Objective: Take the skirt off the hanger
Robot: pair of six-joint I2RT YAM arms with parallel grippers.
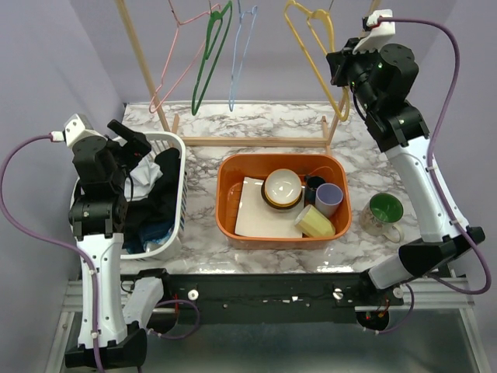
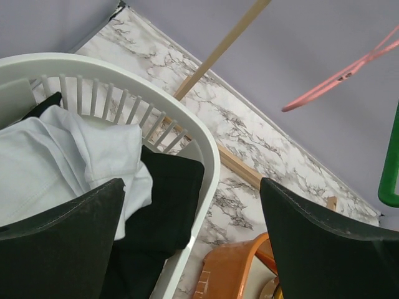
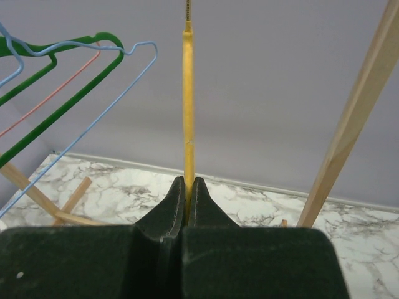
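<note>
Grey-veined white marble-pattern bench (image 1: 256, 124). Orange plastic tub (image 1: 223, 203) mid-bench. Inside it: lavender cup (image 1: 328, 198), pale yellow cup (image 1: 314, 223), cream bowl with dark brown rim (image 1: 282, 186). Right of tub: patterned mug, green inside (image 1: 384, 211). Left of tub: white slatted plastic basket (image 2: 187, 118) with white cloth (image 2: 56, 156) and black cloth (image 2: 162, 199). Behind tub: pale wood rack (image 1: 248, 141), pink wire hanger (image 2: 336, 78), green plastic hanger (image 2: 391, 162), blue wire hanger (image 3: 81, 132), yellow plastic hanger (image 3: 187, 106).
</note>
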